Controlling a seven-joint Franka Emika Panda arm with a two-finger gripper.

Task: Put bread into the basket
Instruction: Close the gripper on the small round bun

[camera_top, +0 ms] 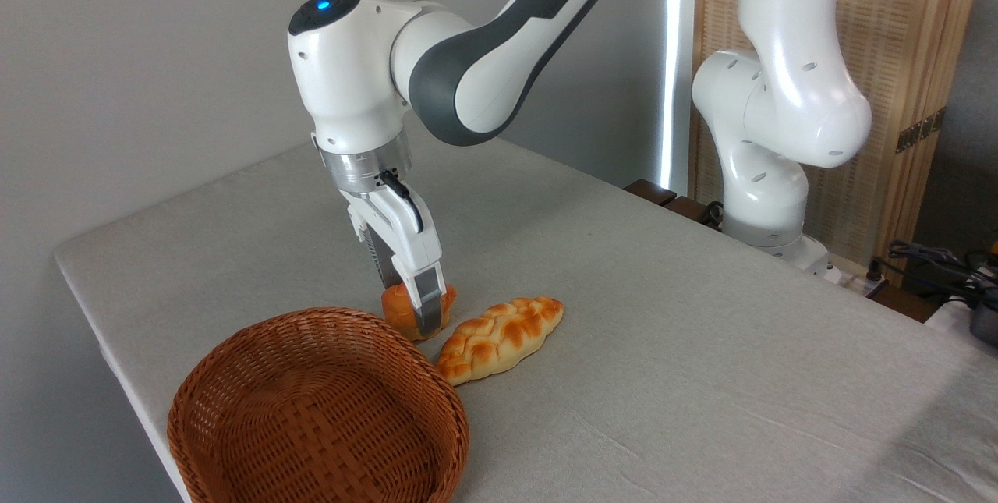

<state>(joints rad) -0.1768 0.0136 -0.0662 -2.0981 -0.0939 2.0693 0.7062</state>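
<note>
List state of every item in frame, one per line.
Small orange-golden muffin-shaped bun: on the table, between the tool's fingers, not in the basket.
Tool: lowered, open around the bun.
Round reddish-brown woven wicker basket: upright, empty.
Long braided golden loaf: lying flat, untouched.
Grey cloth-covered table: holds everything.

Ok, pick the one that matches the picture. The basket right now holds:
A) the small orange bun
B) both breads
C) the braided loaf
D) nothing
D: the basket shows only bare weave inside, while the small orange bun sits between the fingers of the tool just behind the rim, and the braided loaf lies on the table to its right.
</note>
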